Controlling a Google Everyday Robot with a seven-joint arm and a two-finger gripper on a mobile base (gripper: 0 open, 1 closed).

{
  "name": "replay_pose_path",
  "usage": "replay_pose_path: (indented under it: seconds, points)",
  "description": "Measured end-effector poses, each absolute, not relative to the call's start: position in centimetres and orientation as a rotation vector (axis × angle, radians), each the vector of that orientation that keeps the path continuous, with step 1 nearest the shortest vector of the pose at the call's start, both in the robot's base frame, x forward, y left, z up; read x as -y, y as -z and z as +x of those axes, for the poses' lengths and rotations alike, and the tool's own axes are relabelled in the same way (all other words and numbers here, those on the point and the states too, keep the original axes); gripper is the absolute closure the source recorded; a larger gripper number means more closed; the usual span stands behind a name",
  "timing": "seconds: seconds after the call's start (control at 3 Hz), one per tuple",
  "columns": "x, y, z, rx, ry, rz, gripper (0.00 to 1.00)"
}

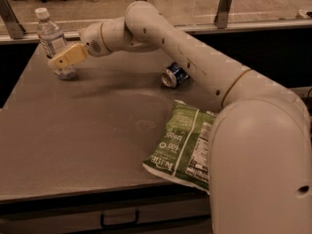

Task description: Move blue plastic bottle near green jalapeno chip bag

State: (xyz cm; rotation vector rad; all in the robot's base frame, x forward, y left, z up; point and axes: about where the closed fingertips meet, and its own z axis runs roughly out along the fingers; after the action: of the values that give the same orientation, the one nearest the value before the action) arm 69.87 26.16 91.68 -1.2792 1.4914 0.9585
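The blue plastic bottle (51, 40) stands upright at the table's far left, clear with a white cap and a pale label. My gripper (61, 60) reaches across from the right and sits right in front of the bottle's lower half, its tan fingers (68, 56) overlapping it. The green jalapeno chip bag (184, 146) lies flat at the table's front right, partly hidden by my arm.
A small dark blue soda can (174, 75) lies on its side mid-table, right behind my forearm. The grey table (83, 135) has a front edge with a drawer handle (119, 220) below. A glass barrier with metal posts runs along the back.
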Motion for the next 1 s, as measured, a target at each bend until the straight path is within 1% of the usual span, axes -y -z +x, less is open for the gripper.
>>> replay_pose_path:
  seconds: [0.33,1.0]
  points:
    - [-27.4,-90.8,68.1,-1.495,-0.977,-1.267,0.16]
    - [-28.9,-91.5,66.2,-1.426,-0.928,-1.290,0.64]
